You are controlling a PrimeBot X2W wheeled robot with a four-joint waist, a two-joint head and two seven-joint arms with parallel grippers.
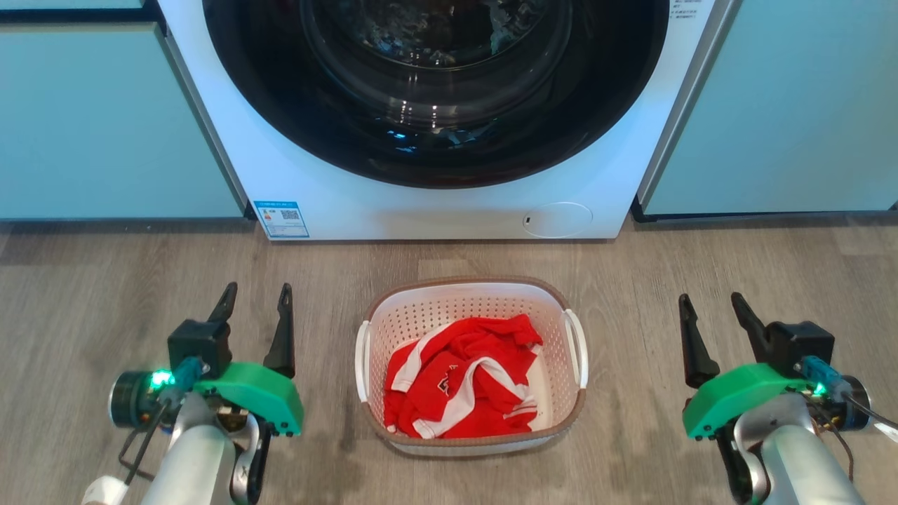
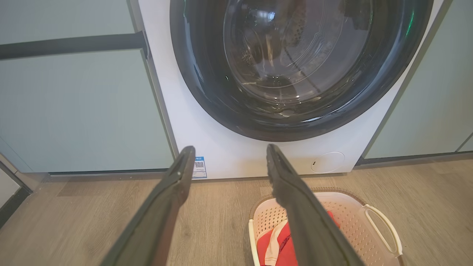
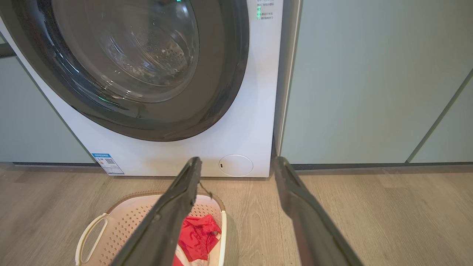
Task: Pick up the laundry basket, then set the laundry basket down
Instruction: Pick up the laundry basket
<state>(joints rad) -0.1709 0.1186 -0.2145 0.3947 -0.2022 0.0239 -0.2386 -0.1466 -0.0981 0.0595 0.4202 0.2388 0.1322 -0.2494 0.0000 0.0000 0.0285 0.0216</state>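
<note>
- A wood-look floor point(image 1: 105, 294) runs up to a white washing machine point(image 1: 421, 210) with a dark round door, and pale cabinets point(image 1: 91, 119) stand on either side.
- The laundry basket point(image 1: 456, 308) sits on the floor just in front of the machine, between the two arms, not yet lifted.
- Inside it lies a crumpled red and white garment point(image 1: 463, 379) that covers most of the bottom. It is below the rim and nothing hangs over the edge.
- The left tool point(image 1: 257, 291) hovers off the basket's left side, fingers spread wide with nothing between them. The right tool point(image 1: 710, 298) mirrors it on the other side, equally wide and empty. Both are well apart from the basket.
- The step in hand looks like the approach to the left handle point(image 1: 362, 361) and the right handle point(image 1: 581, 347).
- To do it well, bring both tools in together at the same height. Each should close on its own handle loop, not on the perforated wall.
- Lift evenly: the light plastic will likely tip or flex if one side leads, and the garment could slide.
- For the set-down, get the base flat on the floor before letting go.
</note>
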